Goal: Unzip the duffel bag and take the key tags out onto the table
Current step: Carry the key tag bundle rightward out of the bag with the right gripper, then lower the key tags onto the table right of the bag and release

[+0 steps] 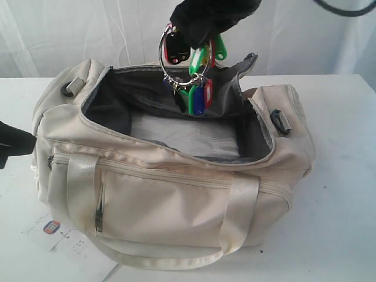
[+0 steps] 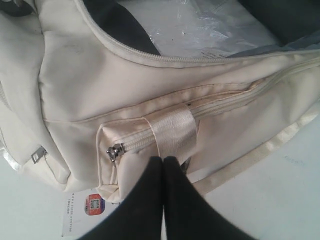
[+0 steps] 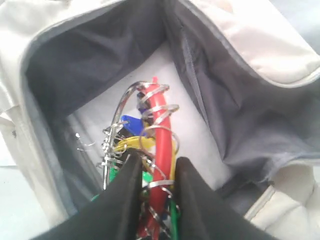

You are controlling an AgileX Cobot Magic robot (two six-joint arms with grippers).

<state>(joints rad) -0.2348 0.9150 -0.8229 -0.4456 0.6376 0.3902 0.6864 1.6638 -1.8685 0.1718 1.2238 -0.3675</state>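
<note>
Hanging over the unzipped duffel bag (image 1: 176, 202), the key tags (image 1: 198, 88) are pinched in the right gripper (image 1: 191, 44). The left gripper (image 2: 163, 161), jaws pressed together, sits beside the bag's front pocket. The bag rests on the table (image 1: 341, 194).

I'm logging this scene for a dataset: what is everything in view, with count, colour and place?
table: one, white, under everything.
duffel bag: one, cream with dark grey lining, mid-table, top unzipped.
key tags: one bunch, red, green, blue, yellow, hanging over the open bag.
plastic sheet: one, clear, on the bag's floor.
paper tag: one, white, on the table by the bag's front.
left hand: one, black, shut and empty, beside the bag, exterior view's left.
right hand: one, black, shut on the key tags.
</note>
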